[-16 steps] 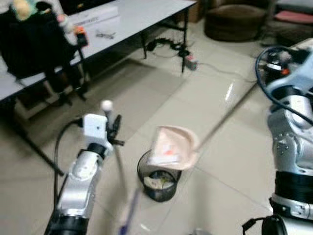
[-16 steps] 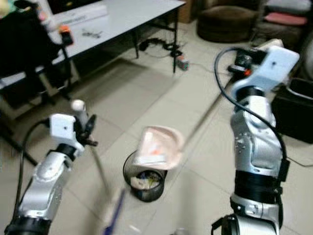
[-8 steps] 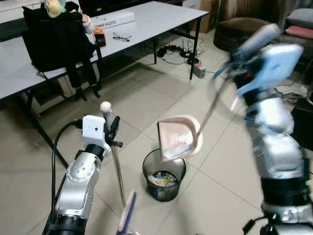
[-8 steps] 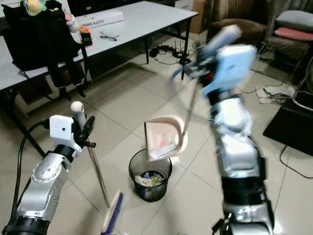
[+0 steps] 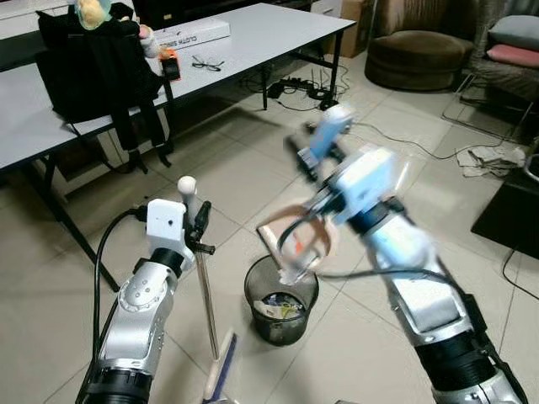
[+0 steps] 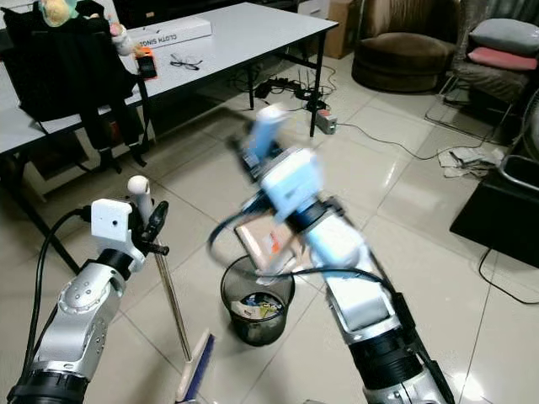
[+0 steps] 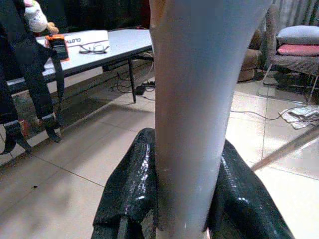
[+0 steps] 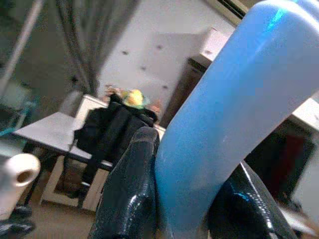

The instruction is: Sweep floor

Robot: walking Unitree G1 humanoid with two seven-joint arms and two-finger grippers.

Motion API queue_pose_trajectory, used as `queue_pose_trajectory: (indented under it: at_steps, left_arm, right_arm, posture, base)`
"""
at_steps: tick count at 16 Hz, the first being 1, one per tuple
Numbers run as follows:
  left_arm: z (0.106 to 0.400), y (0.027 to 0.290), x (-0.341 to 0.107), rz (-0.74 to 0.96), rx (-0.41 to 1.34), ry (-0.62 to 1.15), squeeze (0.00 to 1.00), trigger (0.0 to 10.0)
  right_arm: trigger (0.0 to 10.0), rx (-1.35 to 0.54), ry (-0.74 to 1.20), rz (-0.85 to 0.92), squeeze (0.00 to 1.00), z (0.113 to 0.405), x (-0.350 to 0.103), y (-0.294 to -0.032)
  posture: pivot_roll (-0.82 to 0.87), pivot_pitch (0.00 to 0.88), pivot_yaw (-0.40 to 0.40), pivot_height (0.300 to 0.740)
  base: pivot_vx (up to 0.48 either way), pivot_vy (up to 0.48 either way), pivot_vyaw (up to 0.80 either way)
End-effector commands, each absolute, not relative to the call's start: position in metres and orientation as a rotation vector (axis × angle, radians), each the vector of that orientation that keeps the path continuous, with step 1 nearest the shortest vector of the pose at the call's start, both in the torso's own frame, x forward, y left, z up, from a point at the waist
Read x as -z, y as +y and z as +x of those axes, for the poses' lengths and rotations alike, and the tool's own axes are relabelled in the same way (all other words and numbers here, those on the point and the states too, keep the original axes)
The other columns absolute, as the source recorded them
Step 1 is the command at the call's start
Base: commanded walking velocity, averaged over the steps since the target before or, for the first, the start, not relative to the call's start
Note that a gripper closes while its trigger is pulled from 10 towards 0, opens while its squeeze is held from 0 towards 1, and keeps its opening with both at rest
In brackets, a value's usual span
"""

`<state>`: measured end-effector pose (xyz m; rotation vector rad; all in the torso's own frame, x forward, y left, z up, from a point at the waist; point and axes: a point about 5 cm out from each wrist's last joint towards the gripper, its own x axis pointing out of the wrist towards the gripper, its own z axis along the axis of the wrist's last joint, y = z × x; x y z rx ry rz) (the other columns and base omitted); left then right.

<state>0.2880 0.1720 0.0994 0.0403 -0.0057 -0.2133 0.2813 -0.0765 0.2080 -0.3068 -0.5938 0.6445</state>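
Note:
My left gripper (image 5: 200, 225) is shut on the pale broom handle (image 7: 189, 99), and its fingers (image 7: 130, 189) press the pole from both sides. The pole stands nearly upright, with the blue-and-white broom head (image 5: 221, 377) on the tiles at my feet. My right gripper (image 5: 313, 156), blurred, is shut on the dustpan's blue handle (image 8: 224, 109). The pink dustpan (image 5: 296, 242) hangs tilted just above the black mesh bin (image 5: 280, 301), which holds litter. The bin stands on the floor between my two arms.
A grey table (image 5: 253, 29) stands at the back left with a black backpack (image 5: 93, 67), glasses and a box on it. Cables and a power strip (image 5: 295, 86) lie beyond it. A brown pouf (image 5: 417, 59) is at the back right, and a black box (image 5: 514, 210) at the right.
My right arm has swung from the right side to the middle, carrying the dustpan's handle with it. The dustpan stays over the bin, tipped further. The left arm and broom barely moved.

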Motion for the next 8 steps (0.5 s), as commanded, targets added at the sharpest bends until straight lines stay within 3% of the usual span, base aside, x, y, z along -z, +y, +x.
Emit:
queue_pose_trajectory:
  at_steps: [1,4,7,8]
  left_arm:
    - [0.293,0.170,-0.108,0.062,0.232,-0.046,0.00,10.0]
    - [0.295,0.169,-0.107,0.066,0.240,-0.046,0.00,10.0]
    - [0.294,0.167,-0.106,0.057,0.262,-0.038,0.00,10.0]
    - [0.293,0.166,-0.103,0.043,0.293,-0.018,0.00,10.0]
  right_arm:
    - [10.0,-0.656,-0.673,-0.347,0.00,0.278,-0.217,-0.076]
    - [10.0,-0.697,-0.688,-0.488,0.00,0.275,-0.210,-0.073]
    - [10.0,-0.400,-0.714,-0.488,0.00,0.290,-0.226,-0.102]
    - [10.0,-0.236,-0.691,-0.433,0.00,0.298,-0.236,-0.125]
  posture:
    - [-0.09,0.000,0.048,0.740]
    - [-0.09,0.000,0.048,0.740]
    - [-0.09,0.000,0.045,0.740]
    - [-0.09,0.000,0.045,0.740]
  base:
    - [0.000,0.000,0.00]
    - [0.000,0.000,0.00]
    - [0.000,0.000,0.00]
    - [0.000,0.000,0.00]
